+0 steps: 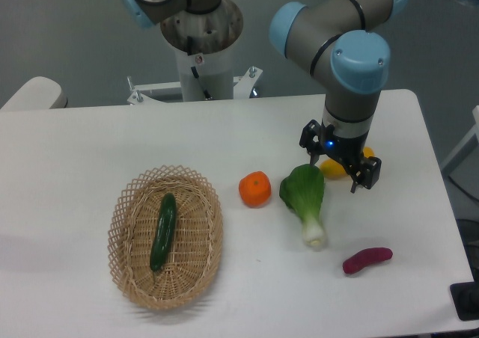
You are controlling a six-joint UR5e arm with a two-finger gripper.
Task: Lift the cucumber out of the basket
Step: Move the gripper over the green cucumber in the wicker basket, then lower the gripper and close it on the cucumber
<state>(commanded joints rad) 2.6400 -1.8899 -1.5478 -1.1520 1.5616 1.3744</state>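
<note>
Oval tan wicker basket [127, 267] holds a slim dark green cucumber [163, 231], long axis near-to-far, slightly tilted; black two-finger gripper [334, 175], far right, jaws apart, empty; no writing legible.

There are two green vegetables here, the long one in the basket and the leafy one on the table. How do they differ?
The cucumber is slim, evenly dark green and glossy; the leafy vegetable is broad at its leaves and narrows to a white stem.
The cucumber lies inside the wicker basket; the leafy vegetable lies on the bare table.
The leafy vegetable sits near the end effector; the cucumber is far from it.
Both are green and lying flat, untouched.
</note>
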